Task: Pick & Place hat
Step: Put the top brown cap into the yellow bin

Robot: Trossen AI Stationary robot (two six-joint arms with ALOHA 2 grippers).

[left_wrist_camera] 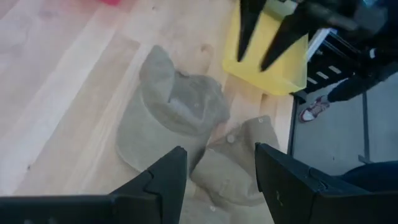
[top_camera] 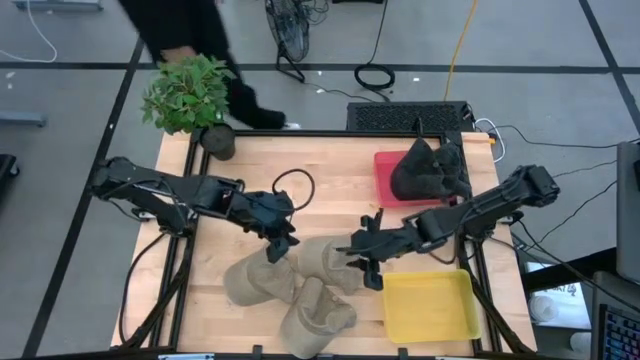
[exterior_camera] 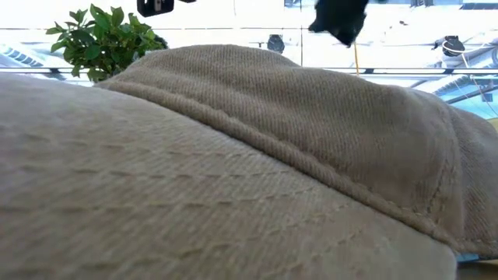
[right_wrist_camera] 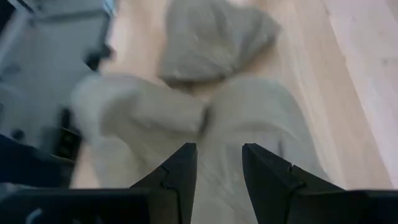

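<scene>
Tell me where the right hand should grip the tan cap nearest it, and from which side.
Probably the crown of the middle tan cap, taken from straight above. The open right hand hovers at its yellow-tray edge, and that soft, bunched fabric should pinch easily. The cap's far side overlaps neighbouring caps, where the left hand hovers, so pinch the free side.

The right gripper (right_wrist_camera: 219, 163) hangs over the wooden table (right_wrist_camera: 348, 81), its two dark fingers (right_wrist_camera: 180, 168) parted with a gap between them. Below and ahead lie three tan hats: one (right_wrist_camera: 214, 37) farthest from the fingers, one (right_wrist_camera: 134, 121) beside it, one (right_wrist_camera: 261, 118) directly under the fingertips, all touching
</scene>
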